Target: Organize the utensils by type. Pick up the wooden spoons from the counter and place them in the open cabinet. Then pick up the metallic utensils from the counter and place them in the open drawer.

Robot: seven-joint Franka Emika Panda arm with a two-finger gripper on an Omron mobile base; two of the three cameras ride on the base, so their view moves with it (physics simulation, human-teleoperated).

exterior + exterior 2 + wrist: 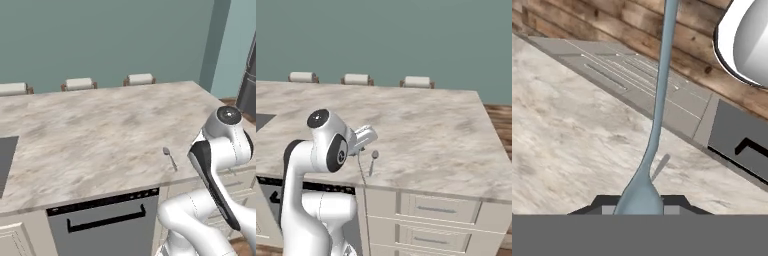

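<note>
**Metal spoon gripped by its bowl, hanging over the desk edge**

Metal spoon is pinched at its bowl end between the fingers, which stand narrow around it. Its long slim handle runs away from the hand. In the right base view the same spoon shows as a thin line dropping past the front edge of the desk in front of the cream cabinet fronts. Holding it by the bowl lets the handle dangle freely, which should suit lowering it lengthwise into a shallow drawer. It also leaves the long end free to swing or catch on a drawer front.

A second spoon, small and grey, lies flat on the desk close to the front edge, just beside the hand and apart from the held one. It probably waits its turn as the other metallic piece.

The drawer fronts below the desk look closed from here, so I cannot tell where the open drawer is.
</note>
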